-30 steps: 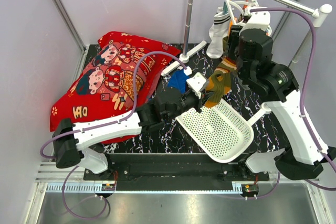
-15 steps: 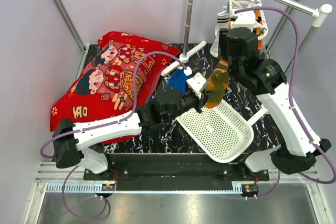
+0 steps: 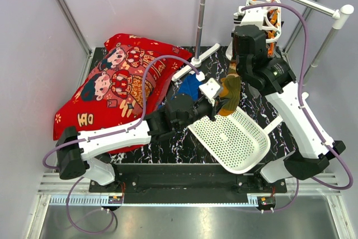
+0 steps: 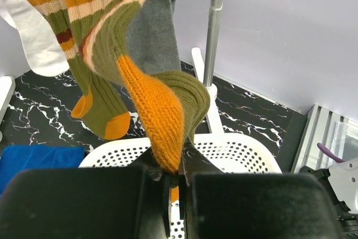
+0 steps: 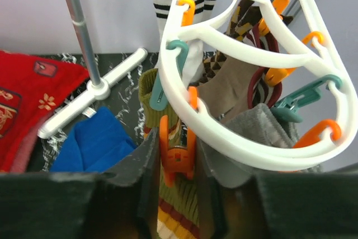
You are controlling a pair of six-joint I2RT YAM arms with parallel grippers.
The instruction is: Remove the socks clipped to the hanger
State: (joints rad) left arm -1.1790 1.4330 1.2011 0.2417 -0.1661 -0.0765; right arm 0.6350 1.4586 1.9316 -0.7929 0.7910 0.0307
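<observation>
The green sock (image 4: 168, 90) with the orange toe hangs from the hanger (image 5: 224, 135), above the white basket (image 4: 235, 144). Its heel is pinched tight in the left claw (image 4: 176, 177). The right claw (image 5: 178, 158) is closing on the orange peg (image 5: 177, 138), which seems to hold the sock's top. The peg should be squeezed hard until its mouth is opened. Only then should the sock be pulled down gently by the heel, so the hanger is not swung. The socks beside it should not be caught.
</observation>
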